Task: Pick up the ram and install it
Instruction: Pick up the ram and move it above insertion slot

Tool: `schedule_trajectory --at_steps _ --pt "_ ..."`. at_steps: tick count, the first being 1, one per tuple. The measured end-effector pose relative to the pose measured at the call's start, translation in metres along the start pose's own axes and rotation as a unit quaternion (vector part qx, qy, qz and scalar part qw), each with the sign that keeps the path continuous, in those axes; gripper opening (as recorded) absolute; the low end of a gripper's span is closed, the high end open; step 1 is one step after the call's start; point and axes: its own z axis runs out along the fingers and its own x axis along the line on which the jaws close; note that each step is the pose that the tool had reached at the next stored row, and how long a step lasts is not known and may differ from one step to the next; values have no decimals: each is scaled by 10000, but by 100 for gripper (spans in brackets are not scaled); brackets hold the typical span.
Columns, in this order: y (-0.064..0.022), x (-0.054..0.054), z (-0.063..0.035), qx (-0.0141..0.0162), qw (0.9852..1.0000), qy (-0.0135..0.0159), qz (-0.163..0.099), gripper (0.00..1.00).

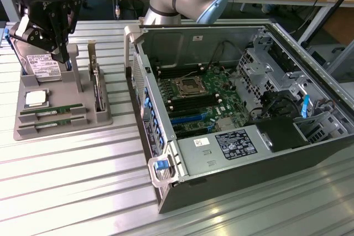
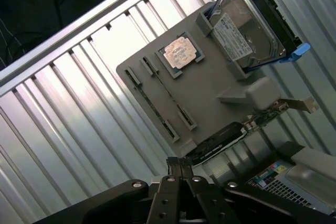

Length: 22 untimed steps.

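Fingers [image 2: 174, 169] closed, empty; gripper [image 1: 62, 56] hangs over the tray [image 1: 61, 132]. Ram [image 1: 52, 112] stands on edge in a tray slot. You should expect it to be light, stiff and fragile: pinch the faces mid-length, gently.

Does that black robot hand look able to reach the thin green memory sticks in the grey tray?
Probably yes. The black robot hand hangs over the grey tray, and nothing covers the thin green memory sticks in their slots, though its fingers are shut.
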Motion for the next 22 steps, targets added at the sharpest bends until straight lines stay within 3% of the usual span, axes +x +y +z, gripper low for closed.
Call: schedule_trajectory --at_steps 9,22 --pt "0 0 0 -6 9996 12 -266 11" --pt "0 0 1 -18 9972 33 -741 11"
